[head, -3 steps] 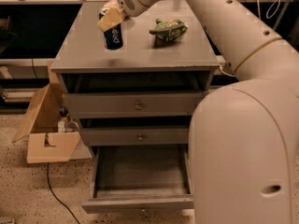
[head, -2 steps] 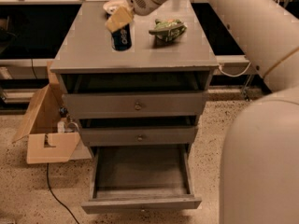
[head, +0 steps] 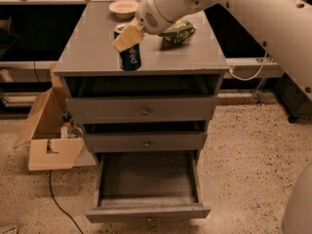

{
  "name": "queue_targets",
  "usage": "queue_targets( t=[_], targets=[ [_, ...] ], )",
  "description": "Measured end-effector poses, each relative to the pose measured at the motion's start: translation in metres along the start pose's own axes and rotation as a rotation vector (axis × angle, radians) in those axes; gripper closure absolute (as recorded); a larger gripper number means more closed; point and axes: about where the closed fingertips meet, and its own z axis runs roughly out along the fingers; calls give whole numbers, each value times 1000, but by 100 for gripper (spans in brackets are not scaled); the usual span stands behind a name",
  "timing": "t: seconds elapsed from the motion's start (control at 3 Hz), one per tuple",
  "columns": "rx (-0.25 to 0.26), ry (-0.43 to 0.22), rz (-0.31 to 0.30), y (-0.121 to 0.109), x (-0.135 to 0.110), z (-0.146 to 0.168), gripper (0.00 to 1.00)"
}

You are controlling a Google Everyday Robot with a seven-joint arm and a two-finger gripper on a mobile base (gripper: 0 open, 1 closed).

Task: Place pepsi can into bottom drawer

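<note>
While tight around one pepsi can (head: 130, 60), one pincer (head: 127, 38) above three drawers (head: 145, 143).

We lose part of the pepsi can (head: 130, 60) behind the gripper (head: 127, 37) clamping it over the cabinet (head: 90, 52) front. The arm (head: 253, 13) runs out past our right edge.

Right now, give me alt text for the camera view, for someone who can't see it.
The robot's claw is on the upper part of the pepsi can, near the front edge of the grey cabinet top. A green snack bag and a cream bowl lie behind it. Below, the bottom drawer is pulled open.
</note>
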Motion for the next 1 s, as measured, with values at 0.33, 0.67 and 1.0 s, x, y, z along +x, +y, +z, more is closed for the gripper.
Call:
queue_targets(
  t=[0.33,0.67,1.0],
  targets=[
    [0,0,0,0,0,0,100],
    [-53,55,-49,38,22,30,100],
    [-101,106,-63,87,53,71,100]
  ],
)
